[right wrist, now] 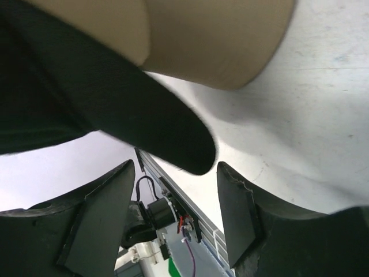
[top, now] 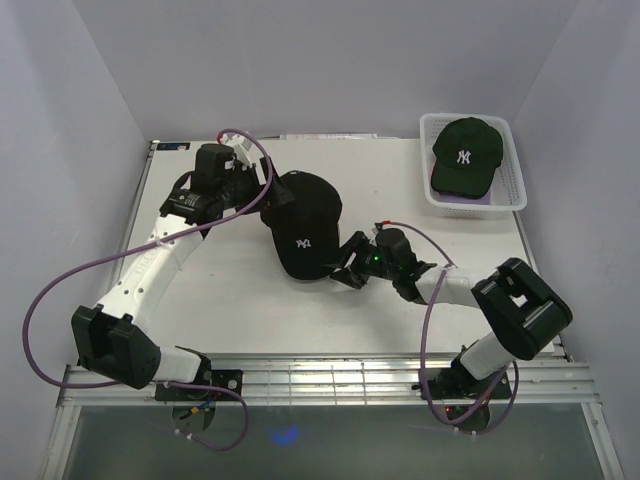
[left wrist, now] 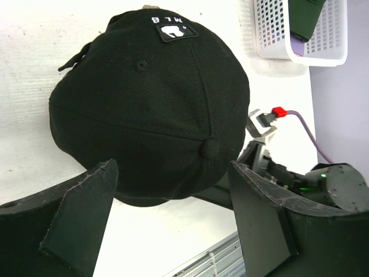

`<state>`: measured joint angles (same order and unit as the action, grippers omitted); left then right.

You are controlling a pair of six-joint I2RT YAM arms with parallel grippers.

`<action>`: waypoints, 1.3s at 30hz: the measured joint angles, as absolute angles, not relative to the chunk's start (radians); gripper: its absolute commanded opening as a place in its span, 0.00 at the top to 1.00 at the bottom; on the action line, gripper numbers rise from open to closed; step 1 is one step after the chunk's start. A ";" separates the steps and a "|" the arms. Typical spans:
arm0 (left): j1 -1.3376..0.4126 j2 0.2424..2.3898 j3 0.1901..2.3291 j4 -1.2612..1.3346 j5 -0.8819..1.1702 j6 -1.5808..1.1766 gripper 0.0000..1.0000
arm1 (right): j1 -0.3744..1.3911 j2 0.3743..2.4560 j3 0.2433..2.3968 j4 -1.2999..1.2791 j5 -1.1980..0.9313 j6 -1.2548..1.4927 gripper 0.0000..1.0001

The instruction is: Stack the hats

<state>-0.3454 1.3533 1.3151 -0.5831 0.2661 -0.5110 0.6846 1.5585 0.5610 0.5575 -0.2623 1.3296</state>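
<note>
A black cap (top: 303,222) with a white logo sits mid-table, over a tan cap whose brim (right wrist: 219,40) shows only in the right wrist view, behind the black brim (right wrist: 144,127). My left gripper (top: 266,198) is open at the back of the black cap (left wrist: 150,98); its fingers (left wrist: 75,222) stand apart below the crown and hold nothing. My right gripper (top: 342,266) is open at the cap's front right. The black brim's tip hangs just above the gap between its fingers (right wrist: 101,213). A dark green cap (top: 465,153) lies in the basket on something lavender (top: 470,201).
The white mesh basket (top: 516,180) stands at the back right corner and also shows in the left wrist view (left wrist: 277,34). Purple cables loop beside both arms. The table's metal front rail (top: 320,382) runs along the near edge. White walls close in left and right.
</note>
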 measured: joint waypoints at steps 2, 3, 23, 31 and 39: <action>-0.342 1.353 1.315 -0.583 0.270 -0.509 0.13 | 0.682 1.512 0.573 0.513 -0.261 1.303 0.33; -0.341 1.353 1.315 -0.583 0.271 -0.509 0.13 | 0.681 1.488 0.579 0.488 -0.260 1.292 0.33; -0.334 1.353 1.343 -0.583 0.324 -0.501 0.13 | 0.326 1.139 0.635 0.044 -0.400 1.042 0.25; -0.326 1.331 1.386 -0.590 0.369 -0.495 0.13 | -0.160 1.450 1.254 -0.124 -0.535 0.887 0.27; -0.324 1.299 1.387 -0.575 0.439 -0.521 0.13 | -0.340 1.749 1.556 -0.113 -0.527 0.879 0.27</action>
<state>-0.3237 1.2987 1.3869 -0.5755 0.4393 -0.5209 -0.3405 1.7489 1.5558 -0.1135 -0.5270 0.8795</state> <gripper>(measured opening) 0.873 0.732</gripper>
